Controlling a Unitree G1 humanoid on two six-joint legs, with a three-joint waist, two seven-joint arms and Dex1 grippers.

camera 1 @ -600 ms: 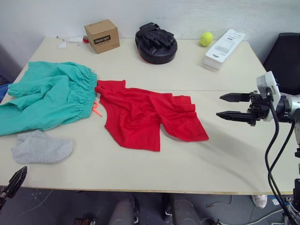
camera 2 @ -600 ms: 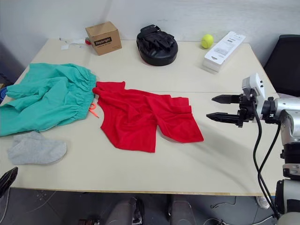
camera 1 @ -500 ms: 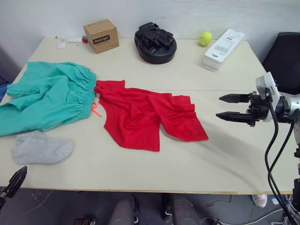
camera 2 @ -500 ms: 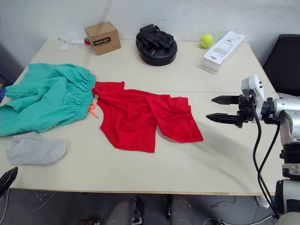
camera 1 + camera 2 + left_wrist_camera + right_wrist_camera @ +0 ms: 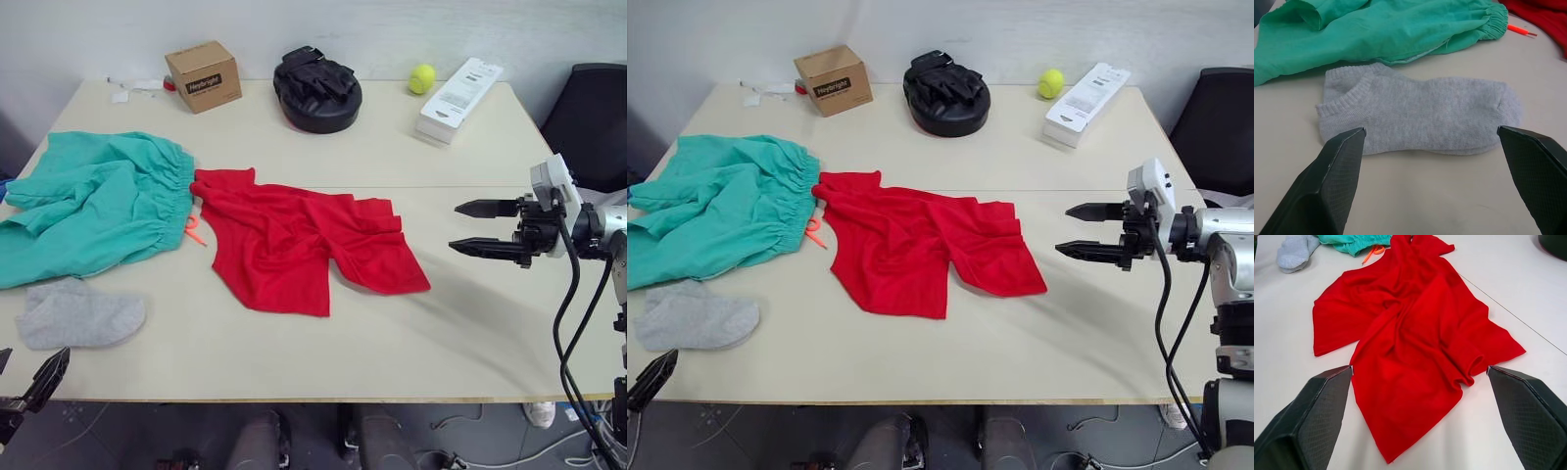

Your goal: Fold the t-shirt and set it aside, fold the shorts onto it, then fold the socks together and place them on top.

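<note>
Right gripper (image 5: 470, 227) unmoved, spread, left gripper (image 5: 1430, 161) spread, socks (image 5: 1415, 115) overlapping

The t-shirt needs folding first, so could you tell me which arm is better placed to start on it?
The right, probably. The right gripper hangs open just beyond the t-shirt's near edge, facing it. The left gripper is open over the socks, with the socks and bare table between it and the shirt.
</note>
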